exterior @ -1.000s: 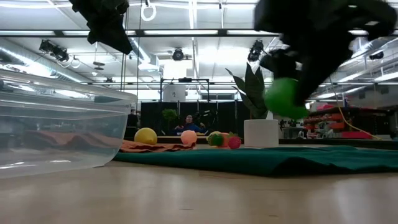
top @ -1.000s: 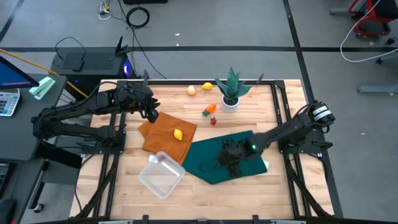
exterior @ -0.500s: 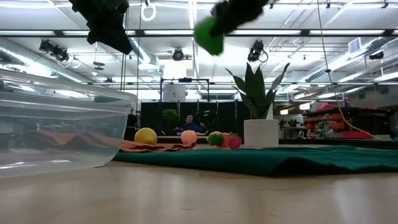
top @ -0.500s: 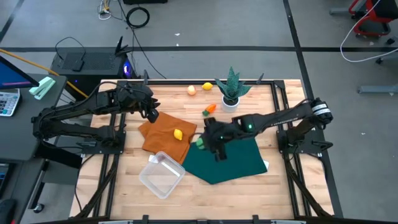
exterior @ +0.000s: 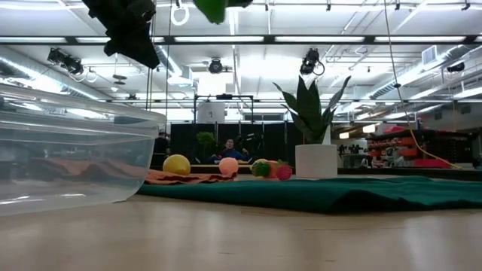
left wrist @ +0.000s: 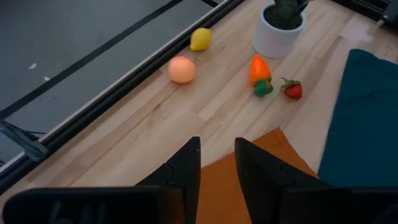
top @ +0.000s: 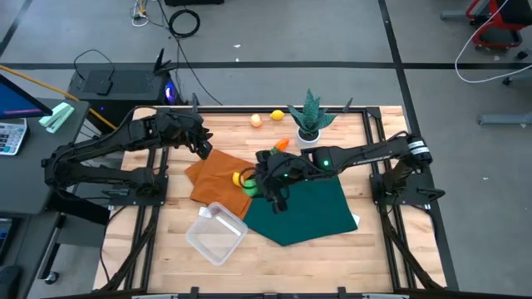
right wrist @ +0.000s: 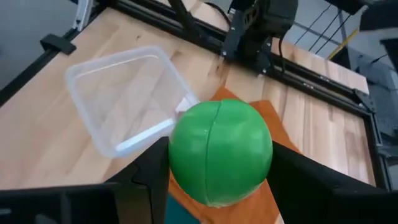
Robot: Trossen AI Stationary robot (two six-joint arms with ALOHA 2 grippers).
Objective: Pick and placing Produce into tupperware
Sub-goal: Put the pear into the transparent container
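My right gripper (top: 254,184) is shut on a green ball of produce (right wrist: 219,152), high above the seam between the orange cloth (top: 214,176) and the green cloth (top: 306,212). The clear tupperware (top: 216,232) stands on the wood near the front edge, left of the ball. A yellow fruit (top: 238,178) lies on the orange cloth. At the far side a peach fruit (left wrist: 181,69), a lemon (left wrist: 200,39), an orange vegetable (left wrist: 260,70) and a strawberry (left wrist: 293,89) lie on the table. My left gripper (top: 204,149) hovers over the orange cloth's far corner, narrowly open and holding nothing. My right gripper pinches the green ball between its two fingers, one on each opposite side (right wrist: 177,163). The fingers slant down from the table's right side. The ball is lifted clear, well above the cloths, and shows at the top edge of the low view (exterior: 211,7).
A spiky green plant in a white pot (top: 308,124) stands at the far middle. Black frame rails (top: 378,158) run along the table's sides. Bare wood (top: 166,249) lies around the tub.
My right gripper has risen from the green cloth with the green ball and swung toward the table's left, over the edge of the orange cloth, rolling its wrist as it went. The ball has been lifted clear of the cloth.
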